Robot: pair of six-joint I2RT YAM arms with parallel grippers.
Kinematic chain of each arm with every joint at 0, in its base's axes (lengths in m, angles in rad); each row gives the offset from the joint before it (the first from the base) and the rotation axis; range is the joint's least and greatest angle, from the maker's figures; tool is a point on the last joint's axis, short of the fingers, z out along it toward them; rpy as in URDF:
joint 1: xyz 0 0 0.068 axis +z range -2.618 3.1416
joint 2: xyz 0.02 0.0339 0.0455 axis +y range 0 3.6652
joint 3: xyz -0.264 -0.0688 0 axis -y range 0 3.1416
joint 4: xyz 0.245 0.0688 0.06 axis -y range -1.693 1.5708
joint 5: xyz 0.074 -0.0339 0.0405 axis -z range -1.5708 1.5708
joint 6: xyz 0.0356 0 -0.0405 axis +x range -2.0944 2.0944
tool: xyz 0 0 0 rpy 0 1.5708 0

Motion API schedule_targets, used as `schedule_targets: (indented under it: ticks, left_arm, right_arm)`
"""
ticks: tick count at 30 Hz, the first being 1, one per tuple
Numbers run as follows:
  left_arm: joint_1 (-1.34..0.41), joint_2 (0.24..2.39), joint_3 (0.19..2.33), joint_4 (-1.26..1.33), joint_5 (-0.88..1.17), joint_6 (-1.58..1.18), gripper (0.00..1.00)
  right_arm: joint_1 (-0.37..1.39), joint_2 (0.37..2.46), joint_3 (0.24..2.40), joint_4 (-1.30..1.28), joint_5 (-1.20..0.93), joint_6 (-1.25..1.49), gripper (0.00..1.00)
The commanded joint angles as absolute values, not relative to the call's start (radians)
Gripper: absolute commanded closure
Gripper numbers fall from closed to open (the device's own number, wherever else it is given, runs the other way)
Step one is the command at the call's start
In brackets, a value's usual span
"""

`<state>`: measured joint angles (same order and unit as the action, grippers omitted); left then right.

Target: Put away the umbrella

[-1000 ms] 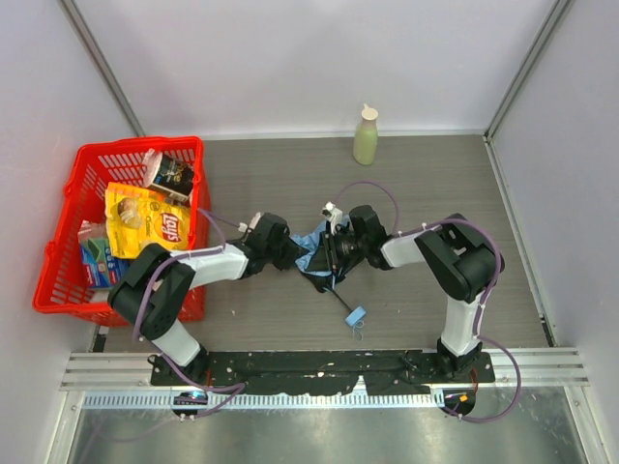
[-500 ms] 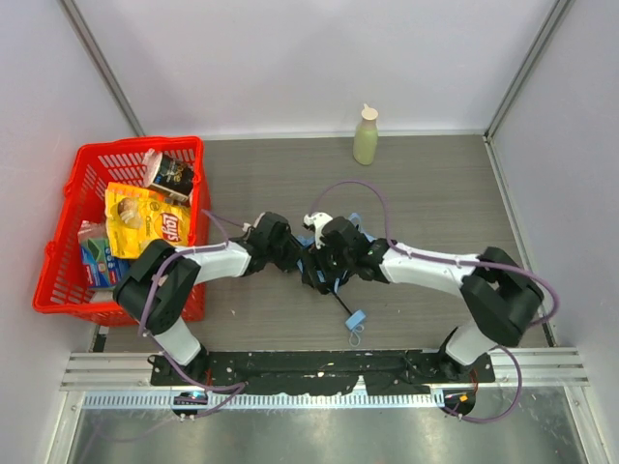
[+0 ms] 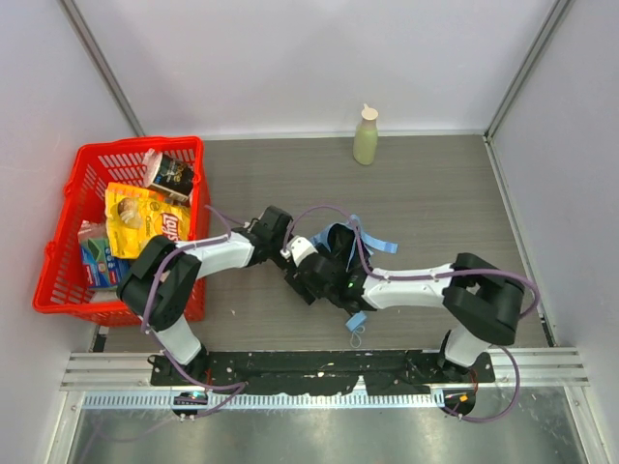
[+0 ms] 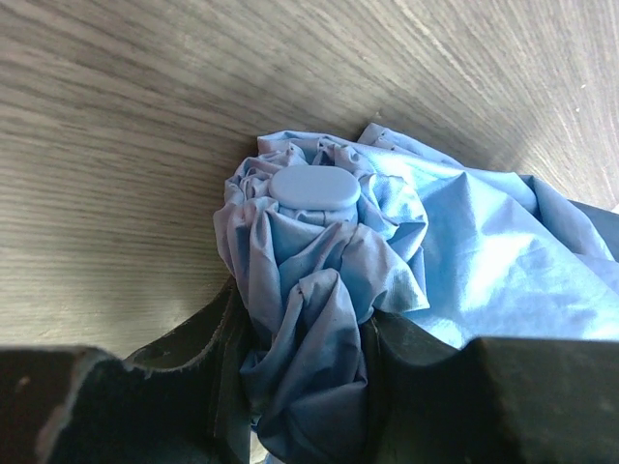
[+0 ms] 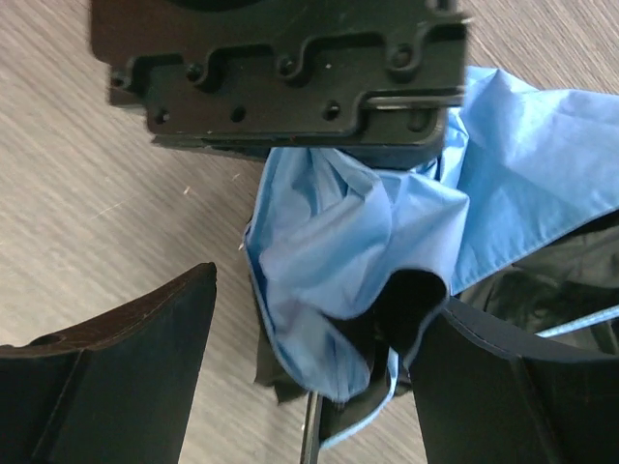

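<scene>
Umbrella (image 3: 334, 237): lay mid-table as a loose sky-blue bunch between the two arms, with the thin black shaft (image 5: 309, 435) running toward the near edge and ending in the small handle (image 3: 355, 320). Was pinched at the cap end by the left gripper (image 4: 305, 372), with cloth squeezed between both fingers (image 4: 184, 372). Was straddled by the right gripper (image 5: 319, 358), its fingers (image 5: 135, 348) spread wide on either side of the hanging folds and gripping nothing, just below the left gripper's housing.

Judged open to several failures from here. Could slip out of the left pinch, with only gathered cloth and nothing rigid seen between those fingers. Could be caught by cloth alone on a right-hand closure at this spot, leaving shaft and handle to swing or drag across the table (image 3: 435, 193) and the canopy to spill open. Could end in gripper striking gripper, given such close quarters. Could snag by the loose blue strap (image 3: 382, 244), trailing free beside the arm and its cable. Sat well apart from the red basket (image 3: 58, 290) at the left; could not tell whether that was meant as the storage place.
</scene>
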<state>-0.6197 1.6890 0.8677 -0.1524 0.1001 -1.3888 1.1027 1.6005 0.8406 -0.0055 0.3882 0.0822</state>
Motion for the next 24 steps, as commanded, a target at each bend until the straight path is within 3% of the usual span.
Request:
schedule_targets:
  ticks: [1, 5, 7, 8, 9, 12, 13, 14, 16, 17, 20, 21, 22, 24]
  left_arm:
    - [-0.623, 1.752, 0.844, -0.503, 0.08, -1.374, 1.0]
    - [-0.621, 1.75, 0.833, -0.508, 0.101, -1.405, 1.0]
    - [-0.621, 1.74, 0.824, -0.505, 0.107, -1.423, 1.0]
    - [-0.621, 1.733, 0.822, -0.503, 0.107, -1.428, 1.0]
    - [-0.623, 1.726, 0.822, -0.503, 0.109, -1.433, 1.0]
    - [-0.623, 1.688, 0.802, -0.474, 0.103, -1.457, 1.0]
    - [-0.621, 1.675, 0.798, -0.46, 0.095, -1.457, 1.0]
    - [-0.621, 1.66, 0.801, -0.453, 0.081, -1.453, 1.0]
    - [-0.623, 1.628, 0.801, -0.436, 0.054, -1.436, 0.97]
    - [-0.621, 1.611, 0.799, -0.424, 0.037, -1.424, 0.88]
    - [-0.623, 1.537, 0.746, -0.303, 0.009, -1.384, 0.46]
    - [-0.624, 1.508, 0.717, -0.264, -0.035, -1.367, 0.37]
    - [-0.627, 1.478, 0.694, -0.238, -0.066, -1.355, 0.19]
    - [-0.627, 1.434, 0.66, -0.201, -0.092, -1.332, 0.01]
  right_arm:
    - [1.129, 1.695, 0.883, 0.092, 0.558, 0.012, 0.2]
    - [1.143, 1.828, 0.904, 0.061, 0.765, 0.029, 0.22]
    - [1.143, 1.87, 0.902, 0.04, 0.845, 0.057, 0.3]
    - [1.143, 1.879, 0.899, 0.038, 0.868, 0.064, 0.36]
    - [1.143, 1.89, 0.884, 0.044, 0.87, 0.074, 0.54]
    - [1.131, 1.885, 0.847, 0.061, 0.795, 0.101, 0.81]
    - [1.126, 1.875, 0.83, 0.078, 0.769, 0.103, 0.94]
    - [1.124, 1.868, 0.815, 0.095, 0.721, 0.1, 0.99]
    - [1.097, 1.841, 0.773, 0.146, 0.585, 0.08, 0.99]
    - [1.082, 1.826, 0.756, 0.167, 0.492, 0.08, 0.99]
    - [0.984, 1.786, 0.735, 0.181, 0.264, 0.075, 0.99]
    - [0.962, 1.775, 0.729, 0.196, 0.123, 0.071, 0.99]
    - [0.919, 1.758, 0.72, 0.208, 0.067, 0.077, 0.99]
    - [0.85, 1.75, 0.726, 0.206, -0.133, 0.08, 0.99]
